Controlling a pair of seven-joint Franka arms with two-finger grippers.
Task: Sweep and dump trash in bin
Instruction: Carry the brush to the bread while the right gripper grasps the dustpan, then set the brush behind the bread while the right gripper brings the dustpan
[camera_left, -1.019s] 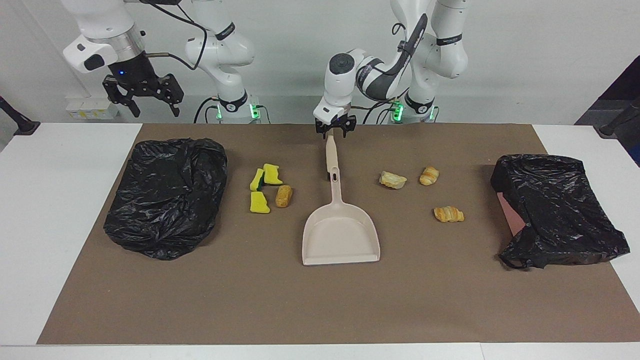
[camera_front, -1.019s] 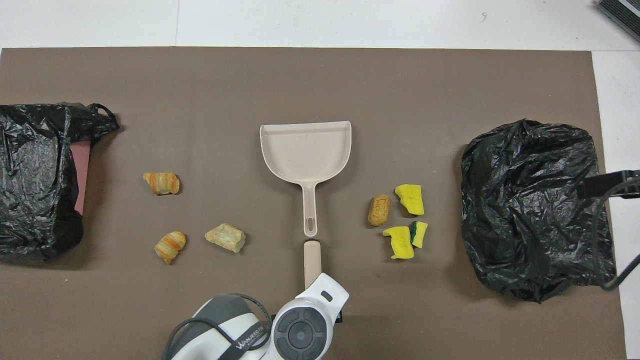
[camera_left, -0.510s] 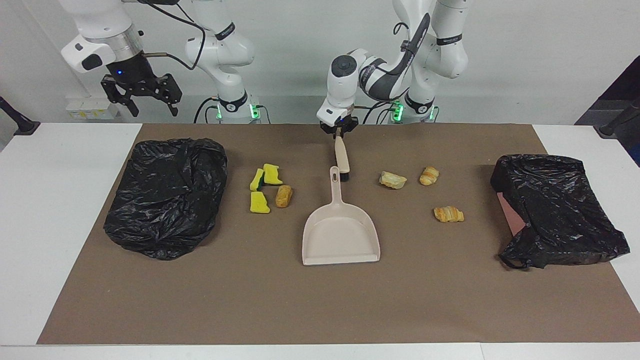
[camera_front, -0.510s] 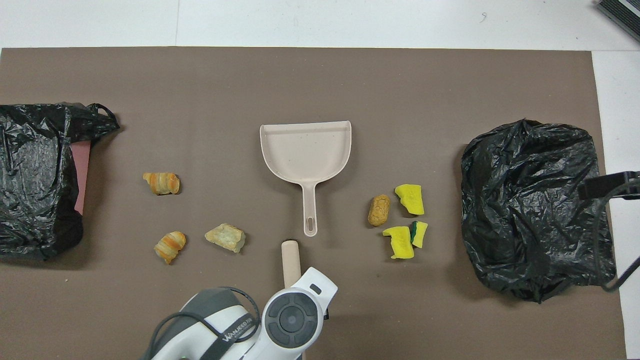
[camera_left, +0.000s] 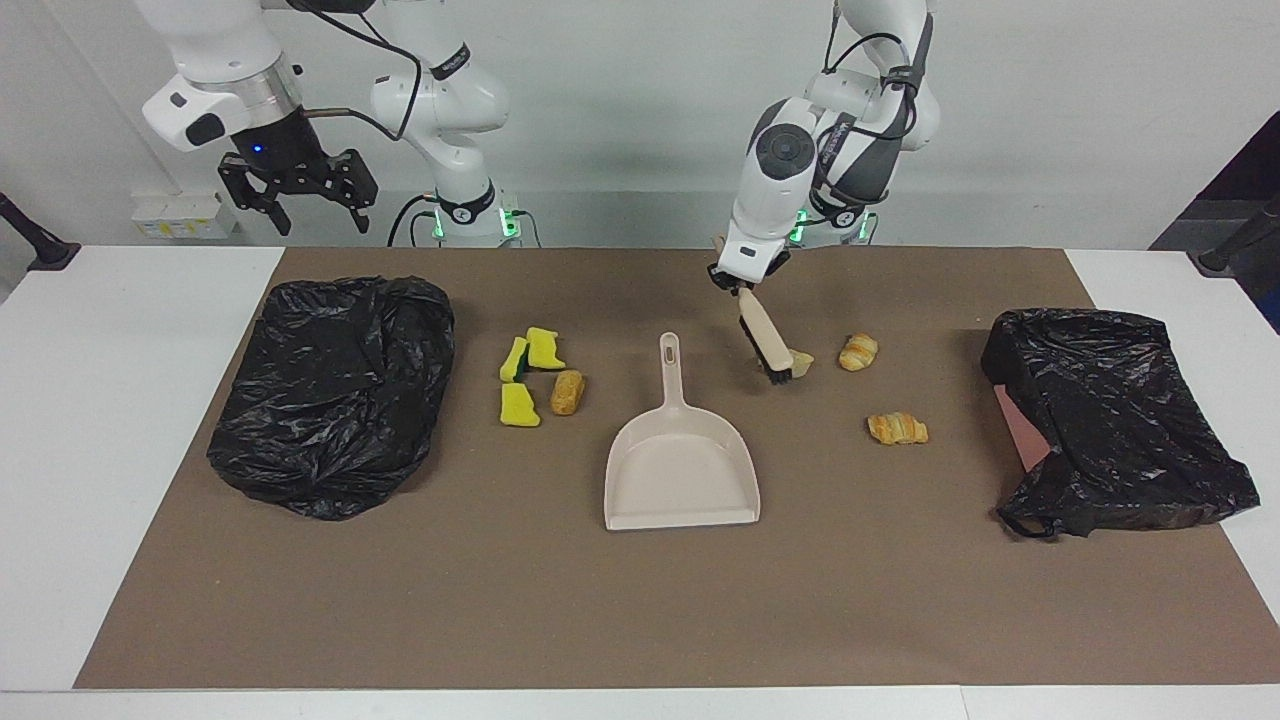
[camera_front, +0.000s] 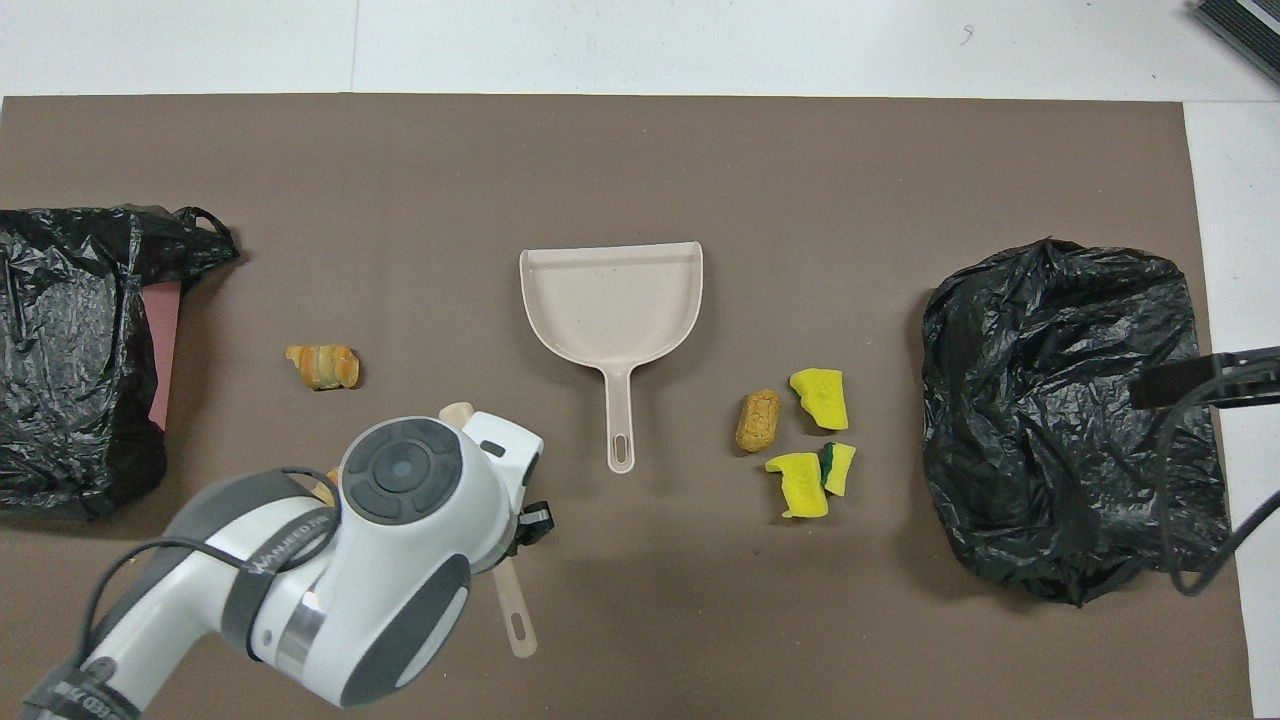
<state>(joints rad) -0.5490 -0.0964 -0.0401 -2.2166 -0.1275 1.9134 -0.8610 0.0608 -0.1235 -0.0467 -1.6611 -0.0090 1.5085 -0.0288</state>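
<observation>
Left gripper (camera_left: 741, 285): upper centre of the facing view, clenched on the handle of the beige brush with black bristles (camera_left: 768, 345); in the overhead view the arm's housing hides it.
Brush: tilted, bristle end down at the pale bread piece (camera_left: 802, 359); whether they touch I cannot tell.
Right gripper (camera_left: 297, 200): upper left of the facing view, raised over the table edge near the crumpled black bin bag (camera_left: 335, 393), fingers spread and released, holding nothing; this arm is starting to move.
Beige plastic dustpan (camera_left: 682, 465): centre of frame, flat on the brown mat (camera_left: 640, 620), handle pointing toward the robots.
Trash, sponge group: three yellow sponge bits with green backing (camera_left: 525, 378) and one golden-brown bread piece (camera_left: 567, 392), between the dustpan and that bag.
Trash, bread group: two striped croissant pieces (camera_left: 858, 351), (camera_left: 897, 428) right of centre.
Second black bag (camera_left: 1115, 420): right edge of the facing view.
</observation>
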